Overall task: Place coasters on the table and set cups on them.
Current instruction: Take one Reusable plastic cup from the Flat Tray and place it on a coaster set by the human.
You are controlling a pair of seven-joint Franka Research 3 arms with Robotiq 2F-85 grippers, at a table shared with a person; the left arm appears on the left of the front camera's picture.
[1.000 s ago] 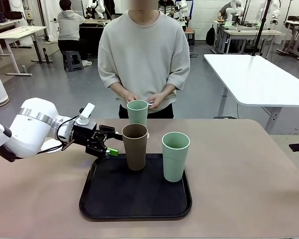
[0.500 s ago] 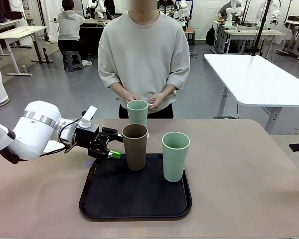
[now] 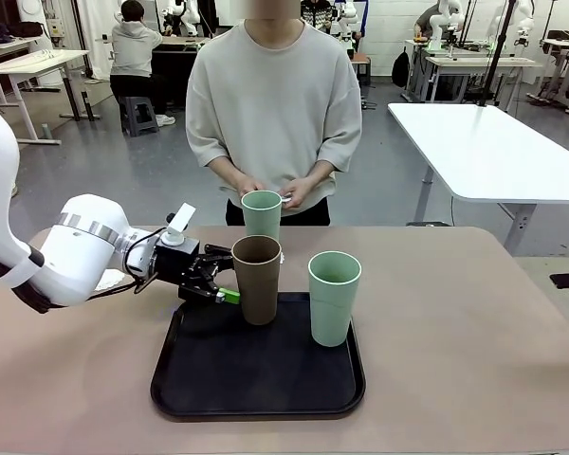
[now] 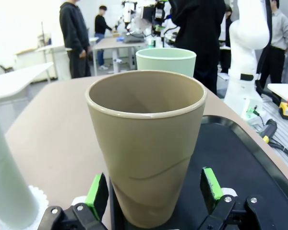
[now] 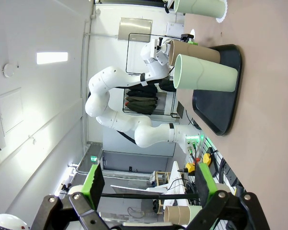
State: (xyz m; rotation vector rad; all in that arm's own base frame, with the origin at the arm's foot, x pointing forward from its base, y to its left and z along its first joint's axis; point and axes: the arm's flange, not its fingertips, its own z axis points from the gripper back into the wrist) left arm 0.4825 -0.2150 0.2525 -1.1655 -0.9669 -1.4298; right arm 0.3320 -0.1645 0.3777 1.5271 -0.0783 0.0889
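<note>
While the first mint cup point(image 3: 262, 214) already stands on a coaster point(image 4: 36, 200) on the table point(image 3: 474, 322), off to one side of the left pincer point(image 3: 223, 276), the job looks about a third done. The brown cup point(image 3: 257, 280) sits on the tray point(image 3: 256, 379) between that pincer's fingers. They stand wide apart on either side of its lower part, not closed on it. The other mint cup point(image 3: 334, 298) is on the tray just past the brown cup from the pincer. Left to do, I judge: two more coasters laid and these two cups set on them.

The left wrist view makes plain what the front view leaves unclear: a gap between one pad point(image 4: 210, 188) and the brown cup's wall, and the lacy coaster edge under the first mint cup. The front view gives the person's hands point(image 3: 270, 192), held together beyond that cup; whether they hold a coaster I cannot tell. The right wrist view has the right pincer point(image 5: 149, 178) spread wide and empty, well apart from the cups.
</note>
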